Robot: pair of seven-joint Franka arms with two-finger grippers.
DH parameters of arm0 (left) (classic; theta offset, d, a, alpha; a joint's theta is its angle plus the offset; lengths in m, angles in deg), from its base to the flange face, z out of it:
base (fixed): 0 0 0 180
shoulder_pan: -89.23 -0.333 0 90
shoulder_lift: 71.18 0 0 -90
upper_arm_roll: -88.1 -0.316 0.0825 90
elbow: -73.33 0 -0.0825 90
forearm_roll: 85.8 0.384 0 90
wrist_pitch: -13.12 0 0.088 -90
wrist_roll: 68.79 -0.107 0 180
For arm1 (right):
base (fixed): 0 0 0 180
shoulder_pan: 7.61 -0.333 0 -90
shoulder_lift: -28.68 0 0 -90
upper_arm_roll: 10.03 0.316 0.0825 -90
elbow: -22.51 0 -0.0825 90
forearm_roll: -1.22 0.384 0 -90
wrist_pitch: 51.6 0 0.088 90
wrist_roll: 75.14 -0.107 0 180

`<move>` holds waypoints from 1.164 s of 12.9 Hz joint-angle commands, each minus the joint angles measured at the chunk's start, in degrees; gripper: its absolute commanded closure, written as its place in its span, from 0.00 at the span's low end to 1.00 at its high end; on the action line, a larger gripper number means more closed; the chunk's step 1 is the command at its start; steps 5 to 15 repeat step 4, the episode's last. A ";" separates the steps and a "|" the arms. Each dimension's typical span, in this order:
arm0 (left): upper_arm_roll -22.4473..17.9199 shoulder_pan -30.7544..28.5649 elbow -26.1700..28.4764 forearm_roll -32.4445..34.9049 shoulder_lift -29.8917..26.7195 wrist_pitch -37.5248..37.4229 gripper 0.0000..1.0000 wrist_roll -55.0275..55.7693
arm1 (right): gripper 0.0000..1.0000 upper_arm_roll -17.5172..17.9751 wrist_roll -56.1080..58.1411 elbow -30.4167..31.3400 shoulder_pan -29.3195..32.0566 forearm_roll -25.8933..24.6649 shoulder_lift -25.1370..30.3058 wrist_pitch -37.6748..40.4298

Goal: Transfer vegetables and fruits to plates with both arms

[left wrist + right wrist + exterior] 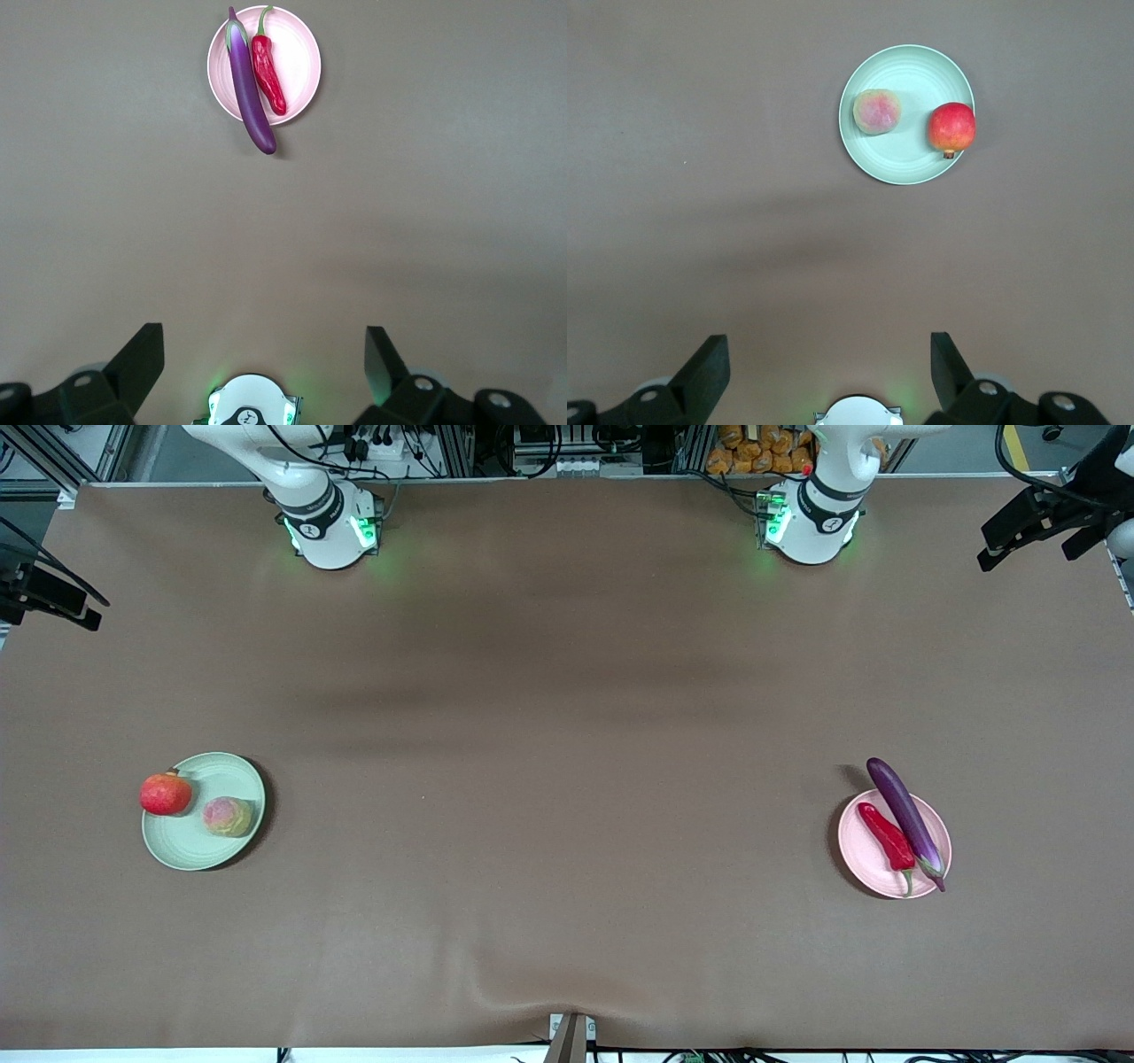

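Produce sorted onto two plates; both arms wait raised above their bases.

The pomegranate (pixel 166 794) and peach (pixel 229 817) sit on the pale green plate (pixel 197 852) toward the right arm's end of the counter (pixel 567 779); the eggplant (pixel 905 816) and chili pepper (pixel 886 837) lie side by side on the pale pink plate (pixel 864 859) toward the left arm's end. The left pincer (pixel 264 359) and right pincer (pixel 830 359) hang spread wide, holding nothing.
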 commanded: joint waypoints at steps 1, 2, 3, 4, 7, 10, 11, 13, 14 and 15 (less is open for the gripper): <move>0.30 -0.33 -1.54 0.90 1.29 0.14 0.00 -1.06 | 0.00 0.69 -0.91 -0.42 0.21 -1.21 -0.30 0.34; 0.30 -0.24 -2.33 1.08 1.82 0.14 0.00 -0.89 | 0.00 0.69 -0.91 -0.33 0.21 -1.21 -0.30 0.43; 0.30 -0.24 -2.43 1.17 1.83 0.06 0.00 -0.80 | 0.00 0.69 -0.99 -0.33 0.21 -1.21 -0.30 0.43; 0.30 -0.24 -2.52 1.17 1.83 -0.12 0.00 -0.97 | 0.00 0.69 -0.91 -0.33 0.30 -1.21 -0.30 0.43; 0.30 -0.24 -2.52 1.17 1.83 -0.12 0.00 -0.97 | 0.00 0.69 -0.91 -0.33 0.30 -1.21 -0.30 0.43; 0.30 -0.24 -2.52 1.17 1.83 -0.12 0.00 -0.97 | 0.00 0.69 -0.91 -0.33 0.30 -1.21 -0.30 0.43; 0.30 -0.24 -2.52 1.17 1.83 -0.12 0.00 -0.97 | 0.00 0.69 -0.91 -0.33 0.30 -1.21 -0.30 0.43; 0.30 -0.24 -2.52 1.17 1.83 -0.12 0.00 -0.97 | 0.00 0.69 -0.91 -0.33 0.30 -1.21 -0.30 0.43; 0.30 -0.24 -2.52 1.17 1.83 -0.12 0.00 -0.97 | 0.00 0.69 -0.91 -0.33 0.30 -1.21 -0.30 0.43; 0.30 -0.24 -2.52 1.17 1.83 -0.12 0.00 -0.97 | 0.00 0.69 -0.91 -0.33 0.30 -1.21 -0.30 0.43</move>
